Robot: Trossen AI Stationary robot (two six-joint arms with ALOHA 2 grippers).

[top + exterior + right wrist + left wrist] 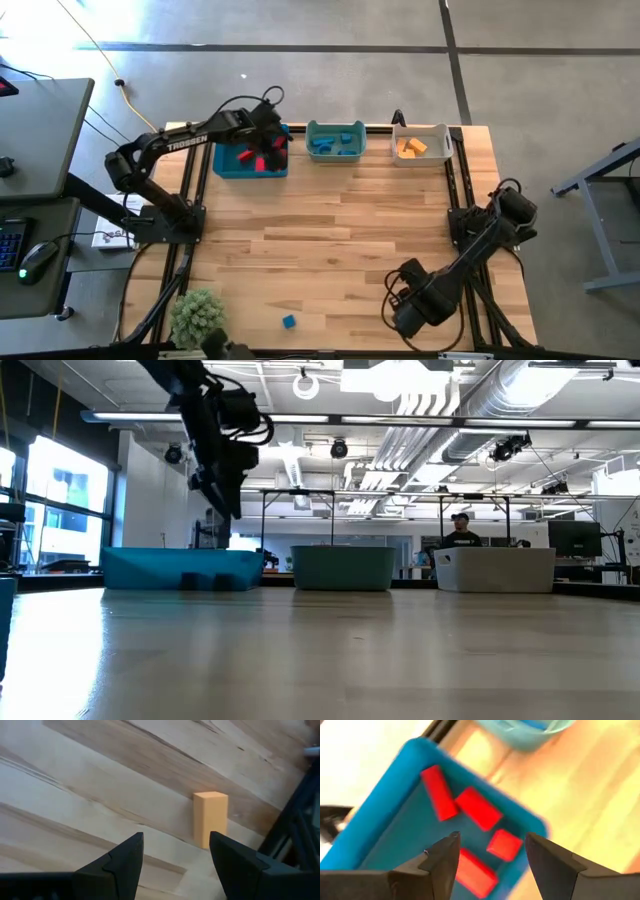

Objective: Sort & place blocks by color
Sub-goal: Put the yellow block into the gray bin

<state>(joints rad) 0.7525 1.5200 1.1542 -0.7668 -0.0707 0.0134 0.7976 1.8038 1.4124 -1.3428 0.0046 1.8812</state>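
My left gripper hangs open above the blue bin at the table's far left. Several red blocks lie on that bin's floor. My right gripper stands open near the table's near right corner, pointing down. An orange block lies flat on the wood just beyond its fingertips, untouched. In the high view my right arm hides that block. A lone blue block rests on the table near the front edge. The teal bin holds blue blocks, and the white bin holds orange ones.
The three bins stand in a row along the far edge. A green plant-like clump sits at the near left corner. Dark frame rails run along the table's sides. The wide middle of the wood is bare.
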